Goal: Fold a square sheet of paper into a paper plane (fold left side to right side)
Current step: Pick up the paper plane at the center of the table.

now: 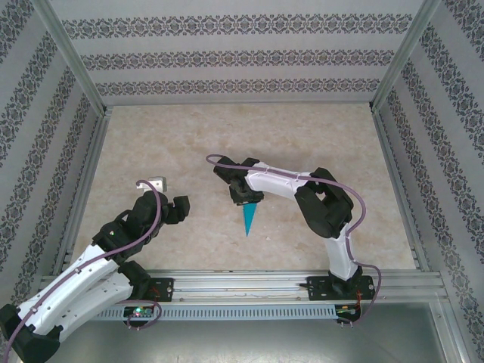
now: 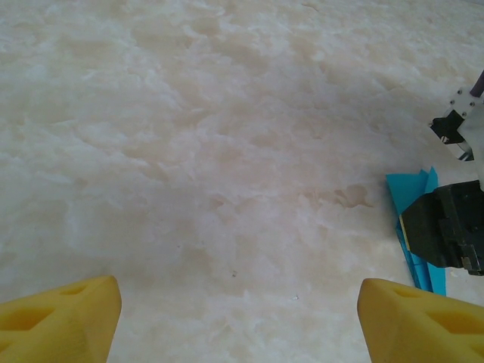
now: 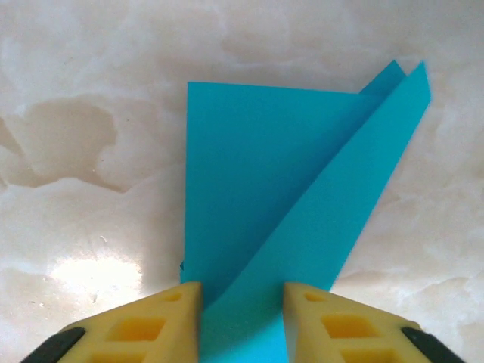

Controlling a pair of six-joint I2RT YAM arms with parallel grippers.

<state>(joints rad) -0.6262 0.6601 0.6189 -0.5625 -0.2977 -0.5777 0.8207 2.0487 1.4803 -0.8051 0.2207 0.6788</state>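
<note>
Wrist view reveals overlapping paper plane point(image 3: 302, 197) flaps between right tool point(image 3: 240, 302) pads.

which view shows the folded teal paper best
Right wrist view: the teal paper lies close up, its overlapping layers plain. Top external shows it as a small dart; left wrist catches part of it at the right edge.

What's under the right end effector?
The teal paper plane, on the table. From overhead the right end effector covers its wide end; the pointed tip sticks out on the near side. The wrist view shows paper running beneath its yellow fingers.
</note>
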